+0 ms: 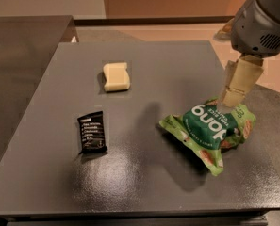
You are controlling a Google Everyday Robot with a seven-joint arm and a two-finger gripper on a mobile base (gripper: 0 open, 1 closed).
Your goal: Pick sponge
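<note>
The sponge point(116, 76), a small pale yellow block with a notch on its right edge, lies flat on the dark grey table point(172, 65), towards the back and left of centre. My gripper point(233, 98), cream-coloured under a grey wrist, hangs at the right side of the table, just above the back edge of a green snack bag point(210, 130). It is far to the right of the sponge and holds nothing that I can see.
A small black snack packet point(92, 132) lies front left of the sponge. The crumpled green bag takes up the right front of the table. A darker counter point(17, 55) adjoins on the left. Tan floor lies beyond the far and right edges.
</note>
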